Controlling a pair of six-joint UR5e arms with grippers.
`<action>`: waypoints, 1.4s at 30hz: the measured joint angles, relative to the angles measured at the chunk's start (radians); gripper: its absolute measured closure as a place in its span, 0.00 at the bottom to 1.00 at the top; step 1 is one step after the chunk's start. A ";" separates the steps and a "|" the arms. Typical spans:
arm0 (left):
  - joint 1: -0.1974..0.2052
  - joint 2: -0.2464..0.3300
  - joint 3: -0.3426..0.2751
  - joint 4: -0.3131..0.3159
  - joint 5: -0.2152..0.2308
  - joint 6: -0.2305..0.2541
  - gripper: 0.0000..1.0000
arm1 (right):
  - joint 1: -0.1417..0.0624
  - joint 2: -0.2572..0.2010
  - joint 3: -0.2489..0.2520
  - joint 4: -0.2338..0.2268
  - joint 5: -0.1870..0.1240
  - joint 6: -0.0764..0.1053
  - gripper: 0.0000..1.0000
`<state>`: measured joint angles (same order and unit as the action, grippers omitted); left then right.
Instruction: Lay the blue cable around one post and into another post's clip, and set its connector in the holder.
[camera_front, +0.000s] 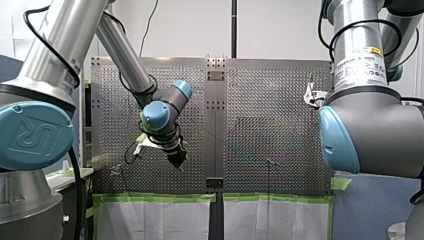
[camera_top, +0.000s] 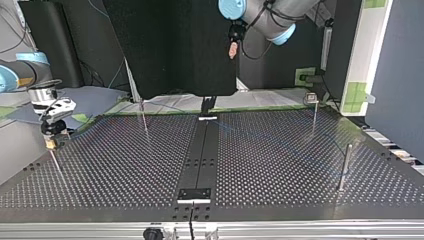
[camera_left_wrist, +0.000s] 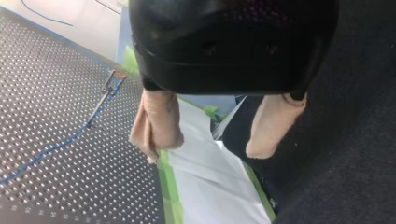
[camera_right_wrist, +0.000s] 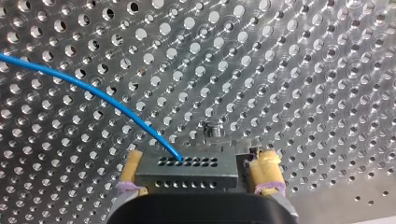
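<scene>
Our left gripper hung spread wide with nothing between its beige pads, while our right gripper, low over the perforated table, pinched the grey connector between its yellow pads. From the connector's face the thin blue cable curved away ahead of the fingers.

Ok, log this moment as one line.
right tool: shut on connector | blue cable: runs from connector over table | left tool: open, empty, high above table
</scene>
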<state>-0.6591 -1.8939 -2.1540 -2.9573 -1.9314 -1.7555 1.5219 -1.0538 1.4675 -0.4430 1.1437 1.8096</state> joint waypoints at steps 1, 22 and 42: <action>-0.002 -0.001 -0.009 0.010 -0.006 -0.009 0.02 | 0.000 0.000 0.000 0.000 0.000 0.000 0.00; -0.004 -0.003 -0.225 0.226 -0.065 -0.119 0.02 | 0.000 0.000 0.000 0.000 0.000 0.000 0.00; -0.001 -0.003 -0.253 0.427 -0.067 -0.121 0.02 | 0.000 0.000 0.000 0.000 0.000 0.000 0.00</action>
<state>-0.6600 -1.8965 -2.4067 -2.5298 -1.9979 -1.8768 1.5220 -1.0538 1.4675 -0.4430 1.1437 1.8096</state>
